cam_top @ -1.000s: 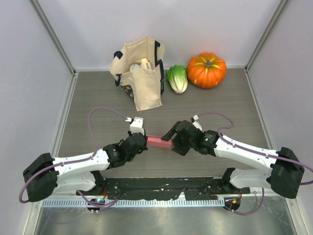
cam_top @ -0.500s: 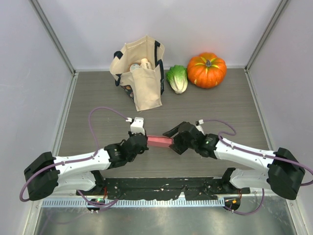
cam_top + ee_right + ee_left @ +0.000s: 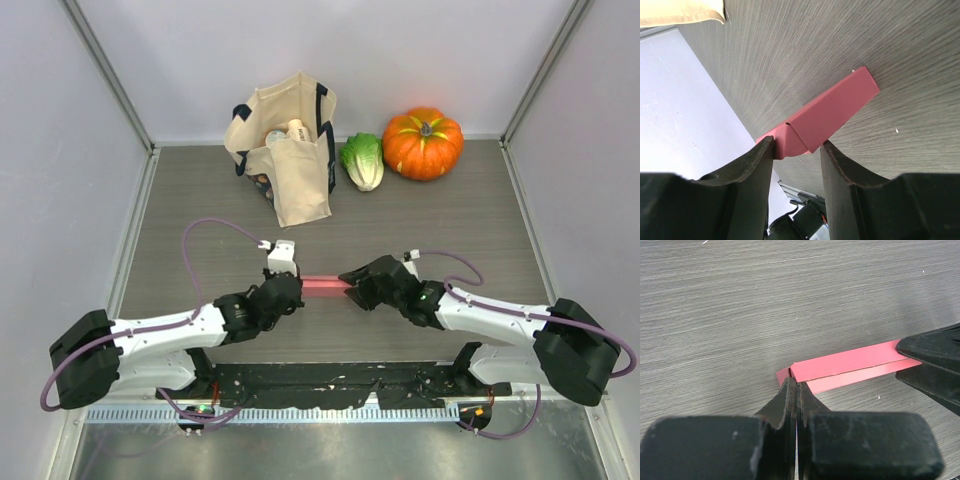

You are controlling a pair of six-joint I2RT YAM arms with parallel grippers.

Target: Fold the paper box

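Right arm had sunk lower and stretched flatter across the table [image 3: 450,215] than a second before, its purple cable now lying in a smaller loop, while the box [image 3: 322,286] had edged slightly away from the arm bases. The slim pink box was lengthwise between the two arms above the middle of the grey wood-grain table, near the front edge, held at its left end while the right gripper closed on the other.

The left gripper [image 3: 297,289] met the box's left end. Its wrist view showed the two black fingers [image 3: 784,401] pressed together with no visible gap, pinching a small pink tab that stuck out at that end. The right gripper [image 3: 350,286] was closing on the opposite end. Its own camera showed one finger [image 3: 756,169] against a rounded flap at the box's end and the other against the long lower edge, so the fingers were around the card but not yet clamped on it. In that same view the box appeared as a folded long panel, its far corner clear of the table.

Well behind the arms, along the back wall, stood a cream tote bag [image 3: 290,150] with dark handles and items inside. Just to its right lay a green cabbage [image 3: 362,161], and beside that sat an orange pumpkin [image 3: 423,143].
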